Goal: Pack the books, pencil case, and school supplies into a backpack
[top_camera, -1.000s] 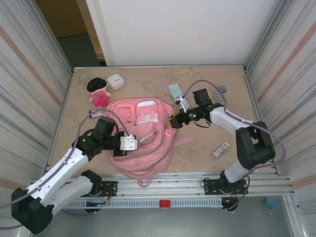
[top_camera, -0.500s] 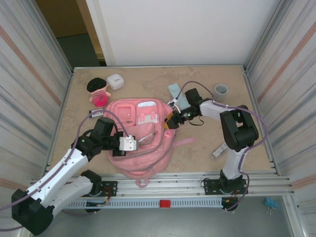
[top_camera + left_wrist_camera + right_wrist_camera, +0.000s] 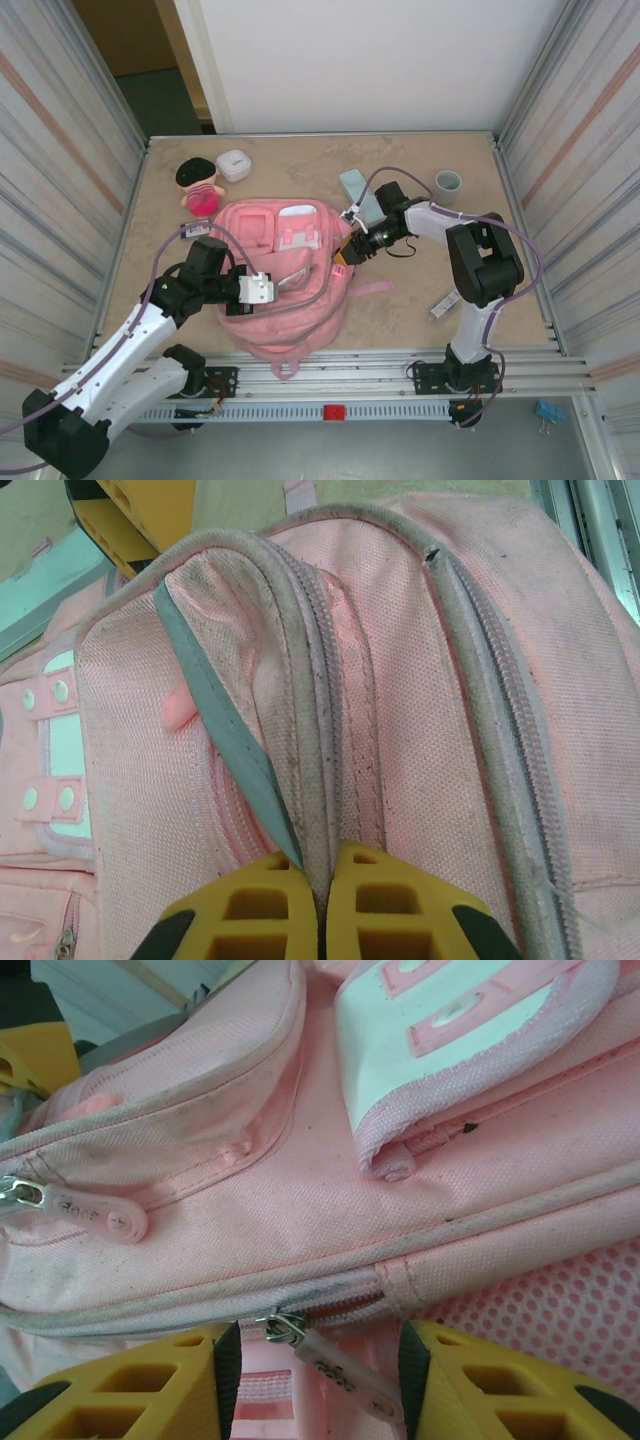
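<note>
**A:** Jaws first: the left jaws are pinching shut on a zip-edged fold of the backpack point(image 3: 290, 325), toward its 9 o'clock side. The right jaws are standing apart at its 2 o'clock edge, clamping nothing.

**B:** Where is the backpack sitting?

**A:** It is lying flat mid-counter point(image 3: 400, 325). It is looking soft and floppy, so I am judging the cloth will sag and drag rather than lift whole. The stiffer zip seam is offering the surest hold.

**B:** What is waiting outside?

**A:** The pencil case point(image 3: 350, 183) is lying at the backpack's 1 o'clock. It is probably rigid and light, best taken across its narrow width. The white stick point(image 3: 447, 302) is lying at 4 o'clock, well apart, thin and light.

**B:** And smallest?

**A:** The zip pull point(image 3: 335, 1375) is sitting between the right jaws. It is looking slick, so I am expecting slips unless it is pinched squarely.
</note>
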Robot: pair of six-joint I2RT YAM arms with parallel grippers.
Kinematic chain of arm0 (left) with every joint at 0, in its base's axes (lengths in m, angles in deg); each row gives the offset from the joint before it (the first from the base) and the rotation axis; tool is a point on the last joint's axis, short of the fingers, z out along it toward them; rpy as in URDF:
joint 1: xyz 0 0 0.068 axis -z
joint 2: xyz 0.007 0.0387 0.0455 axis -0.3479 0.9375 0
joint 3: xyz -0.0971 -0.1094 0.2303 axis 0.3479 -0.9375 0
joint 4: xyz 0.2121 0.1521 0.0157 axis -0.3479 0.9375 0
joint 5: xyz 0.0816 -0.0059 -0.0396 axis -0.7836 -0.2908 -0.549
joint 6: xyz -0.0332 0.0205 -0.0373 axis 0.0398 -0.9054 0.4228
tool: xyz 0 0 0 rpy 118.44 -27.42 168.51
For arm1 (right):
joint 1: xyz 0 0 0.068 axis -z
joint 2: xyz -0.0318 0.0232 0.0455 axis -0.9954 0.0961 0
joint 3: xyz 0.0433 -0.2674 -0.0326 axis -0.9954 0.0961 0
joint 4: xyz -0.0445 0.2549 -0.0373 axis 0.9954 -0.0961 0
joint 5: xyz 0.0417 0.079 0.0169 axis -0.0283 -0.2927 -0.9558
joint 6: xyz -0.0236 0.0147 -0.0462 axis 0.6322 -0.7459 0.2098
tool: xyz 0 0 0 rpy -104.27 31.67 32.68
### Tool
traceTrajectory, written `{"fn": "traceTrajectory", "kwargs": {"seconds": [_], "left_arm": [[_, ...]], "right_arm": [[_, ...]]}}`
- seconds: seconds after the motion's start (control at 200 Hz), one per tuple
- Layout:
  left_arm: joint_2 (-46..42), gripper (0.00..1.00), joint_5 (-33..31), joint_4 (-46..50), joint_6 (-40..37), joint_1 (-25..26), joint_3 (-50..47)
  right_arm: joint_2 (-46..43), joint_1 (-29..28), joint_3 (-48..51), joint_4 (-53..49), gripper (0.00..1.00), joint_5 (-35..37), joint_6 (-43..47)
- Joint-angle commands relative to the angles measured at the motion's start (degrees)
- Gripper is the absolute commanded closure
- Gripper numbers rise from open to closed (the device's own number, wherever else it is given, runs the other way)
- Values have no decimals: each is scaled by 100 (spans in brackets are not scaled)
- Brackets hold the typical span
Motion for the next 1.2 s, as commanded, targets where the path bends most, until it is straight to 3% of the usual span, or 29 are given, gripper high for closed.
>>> {"fn": "traceTrajectory", "kwargs": {"seconds": [0.0, 0.065, 0.11, 0.296, 0.436, 0.521, 0.797, 1.077, 1.198], "left_arm": [[-148, 100, 212, -416, -41, -35, 248], [-157, 100, 213, -412, -41, -35, 264], [-159, 100, 217, -433, -41, -34, 265], [-114, 100, 175, -481, -45, -34, 262], [-122, 100, 161, -561, -20, -34, 238], [-121, 100, 159, -554, -30, -29, 216], [-139, 100, 151, -534, -46, -43, 172], [-139, 100, 248, -605, 2, -36, 133], [-158, 100, 275, -653, 16, -34, 124]], "right_arm": [[36, -85, -180, -201, 53, -250, 211], [61, -121, -190, -206, 46, -230, 297], [56, -139, -179, -203, 48, -245, 350], [-36, -154, -184, -402, 69, -178, 376], [-284, -148, -79, -422, 93, 65, 321], [-439, -152, -84, -412, 100, 229, 195], [-848, -216, -148, -481, 100, 426, -158], [-617, -288, -20, -436, 100, 485, -216], [-504, -290, 11, -394, 84, 541, -218]]}}
